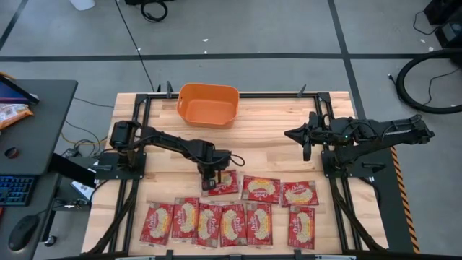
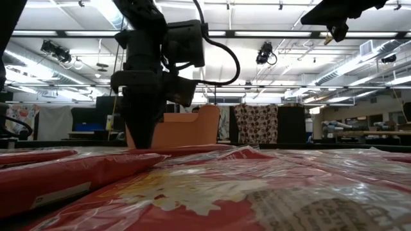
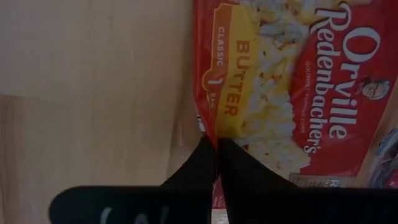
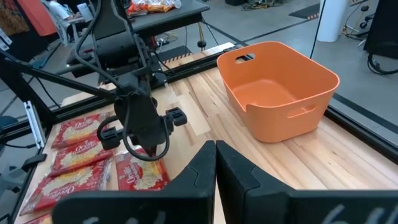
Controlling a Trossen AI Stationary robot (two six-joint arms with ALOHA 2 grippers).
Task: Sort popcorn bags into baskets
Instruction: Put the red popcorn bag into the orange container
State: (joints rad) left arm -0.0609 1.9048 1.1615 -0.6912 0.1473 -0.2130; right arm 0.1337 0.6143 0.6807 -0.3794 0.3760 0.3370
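Note:
Several red popcorn bags (image 1: 232, 222) lie flat in two rows at the table's near side. My left gripper (image 1: 211, 175) stands over the leftmost bag of the far row (image 1: 227, 184) and is shut on it (image 3: 292, 81). The orange basket (image 1: 208, 105) sits at the table's far edge, with nothing in it (image 4: 277, 87). My right gripper (image 1: 304, 141) hangs shut above the right half of the table, touching nothing (image 4: 216, 158). My left gripper (image 3: 216, 149) pinches the bag's far edge between its two fingers, at their tips, coming from above and pointing down. The fingers sit across that edge. The rest of the bag lies on the wood.
Two more bags (image 1: 261, 189) (image 1: 299, 193) lie right of the held one. Bare wood (image 1: 267, 144) lies between the bags and the basket. A dark desk with a keyboard and an orange-and-white packet (image 1: 11, 112) stands left of the table.

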